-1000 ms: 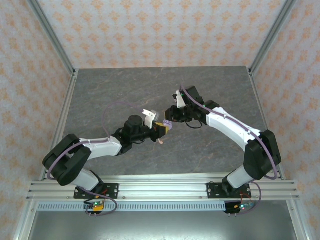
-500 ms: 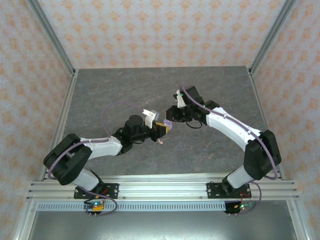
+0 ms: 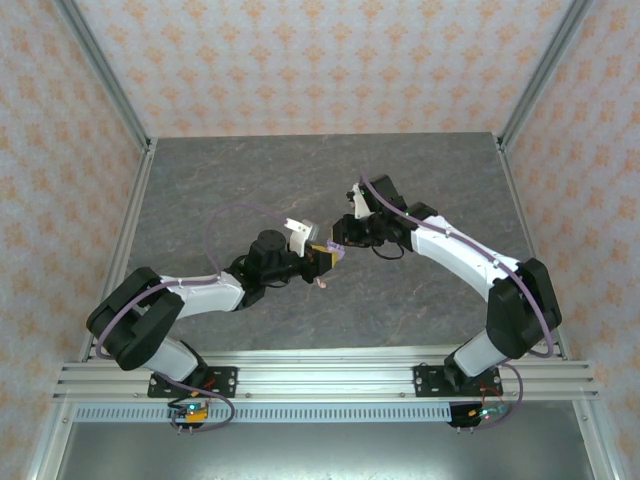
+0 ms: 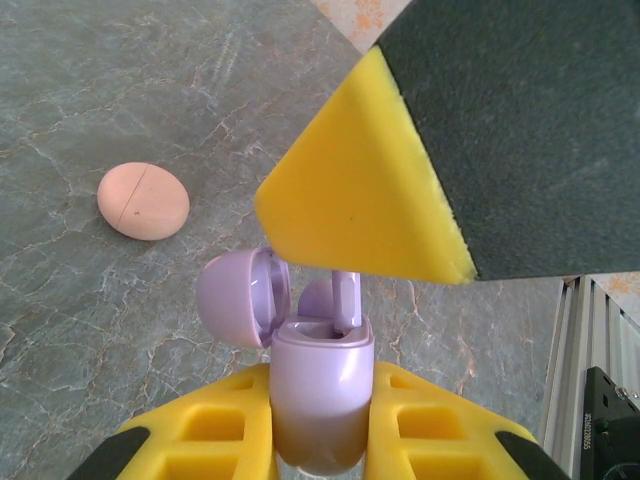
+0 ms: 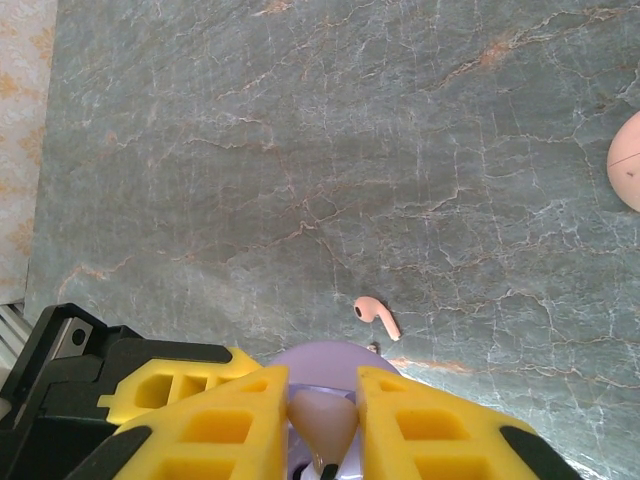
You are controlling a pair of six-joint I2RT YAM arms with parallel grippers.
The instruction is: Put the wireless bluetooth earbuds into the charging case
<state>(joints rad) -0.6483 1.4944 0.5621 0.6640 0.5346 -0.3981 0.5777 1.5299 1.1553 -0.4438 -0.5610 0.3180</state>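
Lighting is bright, even and diffuse, coming from overhead. Shadows beneath the arms on the desk (image 3: 200,190) are faint and soft-edged. There is some glare on the stone, and the lilac case (image 4: 320,385) carries a mild sheen. The overhead view is sharp, its frame rails leaning outward. In both wrist views the near yellow fingers (image 5: 262,420) look slightly soft, while the desk veining is crisp.

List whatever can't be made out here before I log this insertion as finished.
- Left wrist: the head of the lilac earbud is hidden behind a yellow finger pad of the right gripper, so its seating in the lilac case cannot be judged.
- Right wrist: the pink case is cut off by the right edge.
- Top external: the pink earbud is too small to show which way it lies.
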